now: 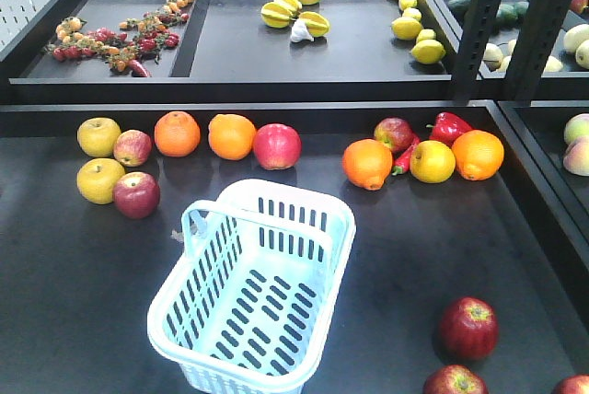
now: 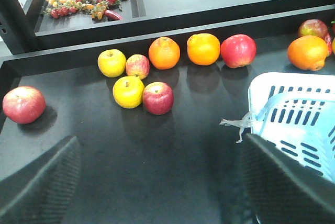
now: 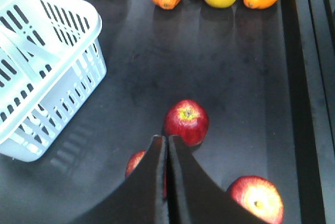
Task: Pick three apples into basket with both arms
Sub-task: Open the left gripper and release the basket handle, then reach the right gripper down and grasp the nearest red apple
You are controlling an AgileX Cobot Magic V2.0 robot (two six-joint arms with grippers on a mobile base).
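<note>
The pale blue basket [image 1: 341,227] stands empty at the middle of the dark shelf. Three red apples lie at the front right: one [image 1: 467,328], one [image 1: 454,382] and one at the corner [image 1: 572,385]. My right gripper [image 3: 167,140] is shut and empty, its tips just short of the nearest apple [image 3: 186,121]. A second apple [image 3: 134,162] is half hidden behind its fingers and a third [image 3: 256,198] lies to the right. My left gripper [image 2: 159,177] is open and empty over bare shelf, left of the basket [image 2: 261,85]. A red apple [image 2: 157,98] lies ahead of it.
Oranges [image 1: 177,133], yellow apples [image 1: 98,136], further red apples [image 1: 277,146] and a red pepper [image 1: 448,125] line the back of the shelf. A lone red apple [image 2: 23,104] lies far left. A raised divider [image 1: 276,90] and upright posts [image 1: 479,26] bound the back.
</note>
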